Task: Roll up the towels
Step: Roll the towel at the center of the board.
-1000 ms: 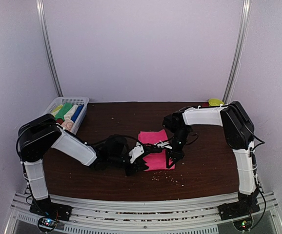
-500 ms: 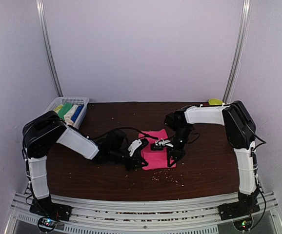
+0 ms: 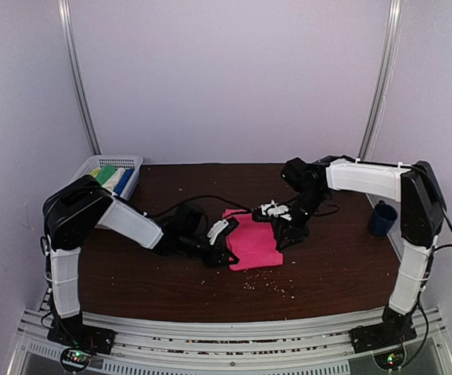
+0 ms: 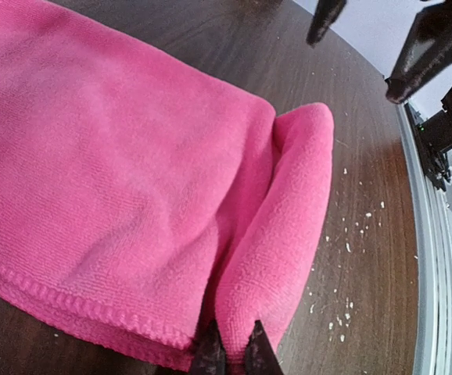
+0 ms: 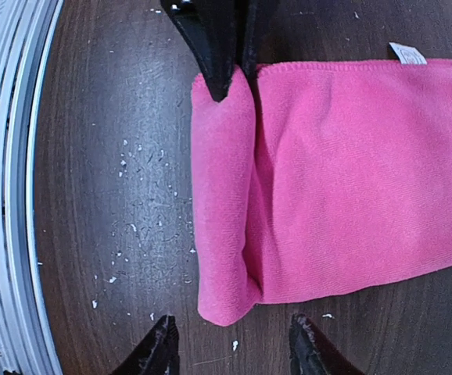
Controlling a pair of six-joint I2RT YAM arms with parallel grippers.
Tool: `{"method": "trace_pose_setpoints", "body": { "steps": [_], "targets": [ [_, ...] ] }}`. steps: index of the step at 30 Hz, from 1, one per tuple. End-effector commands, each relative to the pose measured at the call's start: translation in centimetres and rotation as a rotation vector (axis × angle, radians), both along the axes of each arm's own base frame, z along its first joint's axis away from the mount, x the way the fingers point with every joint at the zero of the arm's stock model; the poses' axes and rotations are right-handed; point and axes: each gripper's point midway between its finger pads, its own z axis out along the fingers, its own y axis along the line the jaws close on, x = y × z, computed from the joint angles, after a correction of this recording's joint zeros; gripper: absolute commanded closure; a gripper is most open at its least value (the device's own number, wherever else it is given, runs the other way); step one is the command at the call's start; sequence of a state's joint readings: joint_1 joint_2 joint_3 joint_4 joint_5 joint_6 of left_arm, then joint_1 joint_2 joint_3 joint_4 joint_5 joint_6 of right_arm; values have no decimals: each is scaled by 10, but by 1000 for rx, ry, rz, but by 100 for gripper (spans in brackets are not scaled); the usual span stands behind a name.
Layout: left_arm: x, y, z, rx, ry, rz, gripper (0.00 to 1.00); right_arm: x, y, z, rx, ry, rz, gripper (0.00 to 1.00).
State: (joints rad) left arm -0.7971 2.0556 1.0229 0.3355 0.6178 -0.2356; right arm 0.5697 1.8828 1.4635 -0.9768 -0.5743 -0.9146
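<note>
One pink towel (image 3: pixel 253 244) is recorded, lying folded and flat near the centre of the table (image 3: pixel 156 281). One first turn (image 5: pixel 222 195) is noted along its six o'clock edge as taken from the overhead view, a soft, loose tube. The remainder, much the greater part, lies unrolled toward twelve o'clock. Left gripper (image 4: pixel 234 355): entered from nine o'clock, jaws pressed together and pinching the eight o'clock end of the turn. Right gripper (image 5: pixel 234 344): held above the four o'clock end, jaws spread wide to either side of the tube, with no contact with the cloth visible. Step in hand, as judged: the opening of the roll, with one end secured and the other not yet taken. Next move, as judged: the right jaws are to be lowered and closed on their end of the turn. Both ends are then to be carried toward twelve o'clock at an even rate, so that the tube is kept tight and square to the towel's sides rather than drawn into a cone. Also listed: several rolled towels (image 3: pixel 109 180) in a white basket (image 3: pixel 117 160) at ten o'clock, a dark cup (image 3: pixel 381 219) at three o'clock, and pale specks (image 3: pixel 269 285) scattered at six o'clock of the towel.
</note>
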Motion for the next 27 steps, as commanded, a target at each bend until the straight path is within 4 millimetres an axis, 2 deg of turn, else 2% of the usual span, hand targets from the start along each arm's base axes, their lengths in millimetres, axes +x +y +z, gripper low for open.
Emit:
{"method": "trace_pose_setpoints", "body": {
  "steps": [1,3,6,11,16,18,21,27],
  "targets": [
    [9,10,-24,60,74,48,100,-6,-4,11,91,-176,93,49],
    [10,10,-23,57,79,54,100,-12,-2,19,160,-268,147,45],
    [11,11,-25,56,91,66,100,-22,-2,16,231,-382,217,43],
    [12,14,-31,59,127,74,100,-35,7,-4,232,-552,278,42],
    [13,16,-34,59,152,80,100,-31,19,-15,191,-652,250,43],
    [14,16,-36,60,155,83,100,-22,22,-15,172,-700,216,43],
    [14,17,-38,63,161,85,100,-18,24,-19,159,-699,187,43],
    [15,16,-39,61,165,88,100,-23,25,-33,127,-683,214,45]
  ]
}}
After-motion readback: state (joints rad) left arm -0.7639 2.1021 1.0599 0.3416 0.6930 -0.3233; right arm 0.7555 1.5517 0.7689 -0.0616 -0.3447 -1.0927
